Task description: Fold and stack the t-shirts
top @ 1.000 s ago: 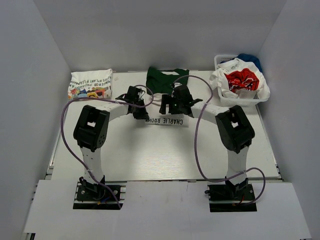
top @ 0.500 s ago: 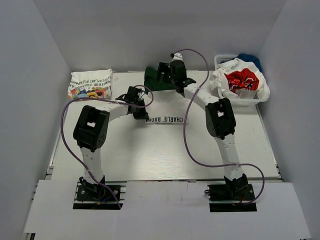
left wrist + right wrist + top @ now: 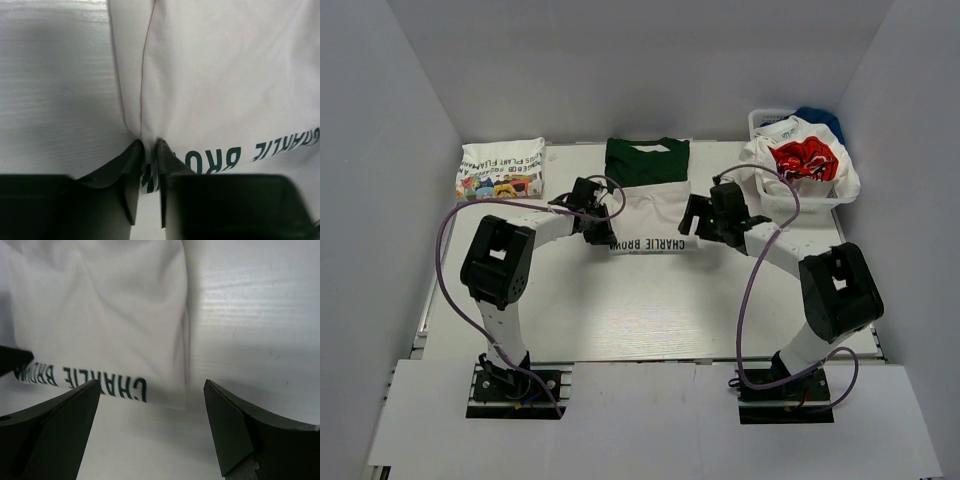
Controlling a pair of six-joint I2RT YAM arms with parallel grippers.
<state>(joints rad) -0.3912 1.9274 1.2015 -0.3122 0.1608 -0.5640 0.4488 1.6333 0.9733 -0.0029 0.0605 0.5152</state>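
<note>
Green-and-white t-shirt (image 3: 650,203) edge pinched in left claw (image 3: 149,146), right claw (image 3: 151,386) spread beside

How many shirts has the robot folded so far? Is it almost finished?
One folded tee lies at the far left corner. The green-and-white tee is being worked on: the left gripper pinches its near left edge, and the right gripper is open by its right edge. More tees wait in the basket, so it is not nearly finished.
</note>
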